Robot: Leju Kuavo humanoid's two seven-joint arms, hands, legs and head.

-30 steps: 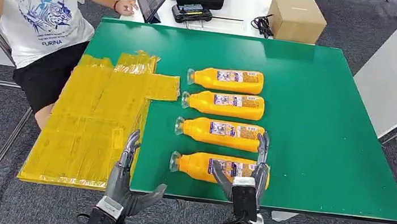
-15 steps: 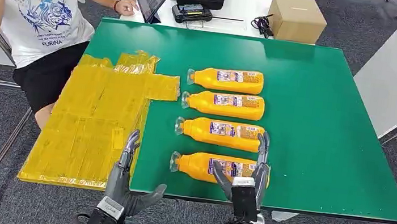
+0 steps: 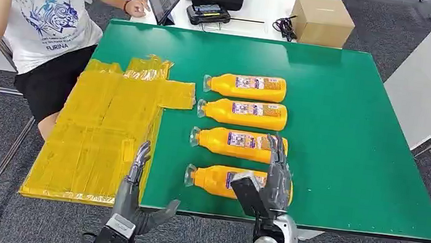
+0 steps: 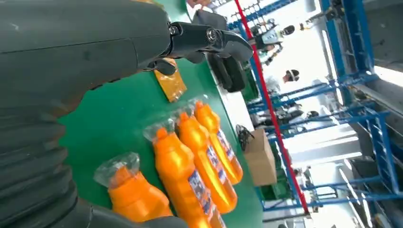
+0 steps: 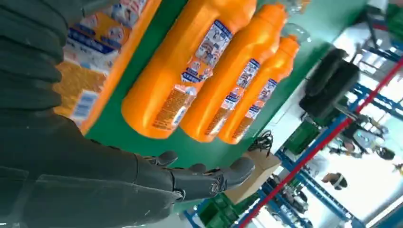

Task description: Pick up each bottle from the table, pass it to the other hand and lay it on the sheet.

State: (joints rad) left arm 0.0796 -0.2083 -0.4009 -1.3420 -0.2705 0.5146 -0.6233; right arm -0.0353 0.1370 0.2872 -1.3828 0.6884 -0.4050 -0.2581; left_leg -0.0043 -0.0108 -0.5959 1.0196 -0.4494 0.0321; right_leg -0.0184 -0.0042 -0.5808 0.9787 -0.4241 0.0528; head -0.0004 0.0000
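The right hand (image 3: 271,184) covers the label end of the nearest orange plastic bottle (image 3: 215,180), fingers spread over it, not clenched; whether they touch it is unclear. All four bottles lie on the green table (image 3: 353,138), caps pointing toward the yellow sheet (image 3: 101,126). The left hand (image 3: 132,195) is released, empty.

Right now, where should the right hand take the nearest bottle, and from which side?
Probably around the labelled body of the nearest bottle, coming from above. It lies flat, cap toward the sheet, and the right hand already hovers over its wide end.
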